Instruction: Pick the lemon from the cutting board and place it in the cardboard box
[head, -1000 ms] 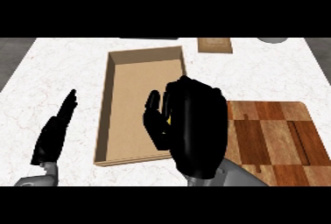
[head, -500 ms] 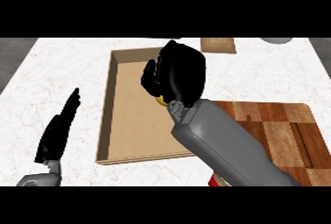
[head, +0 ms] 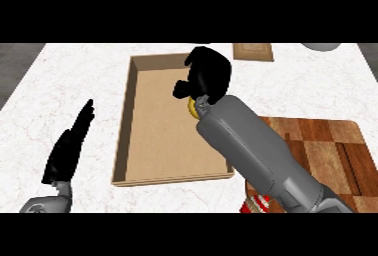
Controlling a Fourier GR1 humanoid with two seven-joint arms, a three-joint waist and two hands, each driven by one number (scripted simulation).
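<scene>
One lemon (head: 193,108) is lying in the cardboard box under the right robot hand (head: 208,75), the left robot hand (head: 69,150) resting spread.

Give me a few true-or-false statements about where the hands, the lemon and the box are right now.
1. The right hand is above the cardboard box. True.
2. The lemon lies on the cutting board. False: only a sliver of yellow shows, tucked under the right hand, within the box's outline.
3. The left hand grips the box's wall. False: it rests open over the counter, left of the box and apart from it.
4. The cutting board lies to the right of the box. True.
</scene>
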